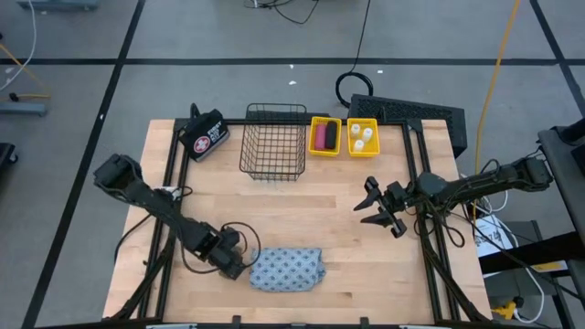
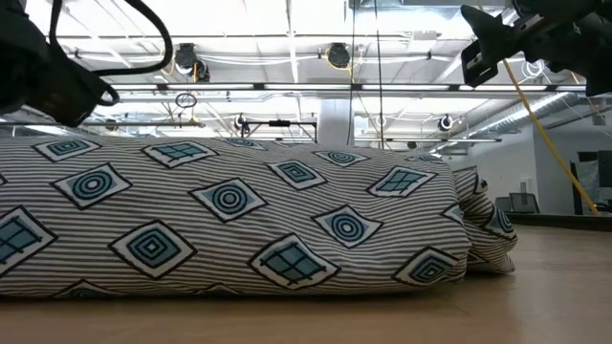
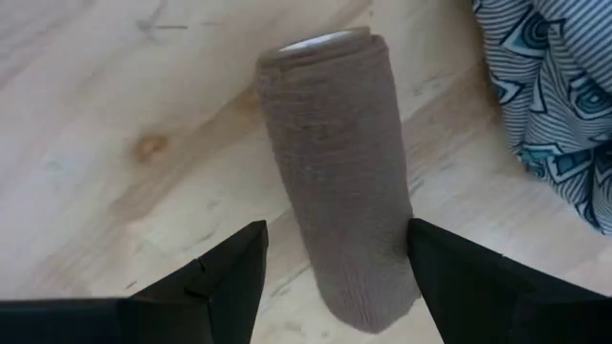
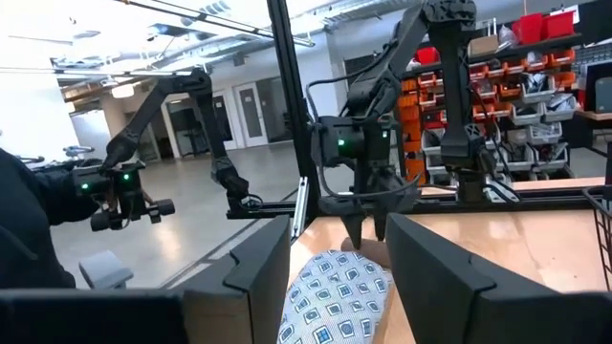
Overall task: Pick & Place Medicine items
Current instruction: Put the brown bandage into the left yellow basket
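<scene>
The brown bar, a wrapped roll, lies flat on the wood in the left wrist view. My left gripper is open low over the table's near left part, one finger on each side of the bar's near end. The blue-grey patterned pouch lies on the table just right of it. My right gripper hangs open above the table's right half, touching nothing. The pink roll lies in one yellow bin, and the white bottles stand in the other. My left gripper's fingers come from above, almost straight down, and stand across the brown bar near its close end. One finger lies right against the bar's side; whether it touches, I cannot tell. The other finger stands apart from it. The bar rests lengthwise on the table.
A wire basket stands at the far middle, with the two yellow bins to its right. A black bag with a red-and-white emblem lies at the far left. Bare wood spans the middle. In the low view the pouch fills the foreground.
</scene>
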Robot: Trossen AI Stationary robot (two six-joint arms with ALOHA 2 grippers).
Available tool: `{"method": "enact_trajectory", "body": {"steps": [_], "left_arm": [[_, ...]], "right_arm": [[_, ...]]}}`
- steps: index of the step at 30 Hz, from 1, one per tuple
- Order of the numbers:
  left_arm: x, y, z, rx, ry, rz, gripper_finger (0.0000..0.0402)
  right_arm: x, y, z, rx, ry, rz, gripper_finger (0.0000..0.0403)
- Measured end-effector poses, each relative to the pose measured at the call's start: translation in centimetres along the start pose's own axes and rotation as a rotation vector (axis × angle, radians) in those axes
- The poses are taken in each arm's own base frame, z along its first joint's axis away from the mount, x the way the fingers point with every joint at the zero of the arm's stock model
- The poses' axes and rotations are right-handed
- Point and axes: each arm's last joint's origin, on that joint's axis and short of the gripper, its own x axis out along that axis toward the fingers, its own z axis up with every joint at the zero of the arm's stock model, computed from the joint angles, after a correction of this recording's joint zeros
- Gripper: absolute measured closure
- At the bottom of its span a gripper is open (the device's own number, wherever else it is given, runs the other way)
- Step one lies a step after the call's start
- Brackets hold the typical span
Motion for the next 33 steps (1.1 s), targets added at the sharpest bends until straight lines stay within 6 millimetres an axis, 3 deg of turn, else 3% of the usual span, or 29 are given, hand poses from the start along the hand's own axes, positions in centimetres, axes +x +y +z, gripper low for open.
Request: {"method": "enact_trajectory", "body": {"steps": [11,22,33], "left_arm": [[2.7,-1.7,0.4,0.067,-0.004,-0.047,0.0147],[2.8,-1.8,1.0,0.115,-0.039,-0.061,0.0147],[2.8,-2.1,1.2,0.306,-0.075,-0.082,0.0147]], "right_arm": [[0.0,0.0,-0.1,0.004,0.014,-0.005,0.0241],[0.0,0.0,-0.2,0.007,0.015,-0.006,0.0241],[0.0,-0.1,-0.2,0.009,0.022,-0.007,0.0241]]}}
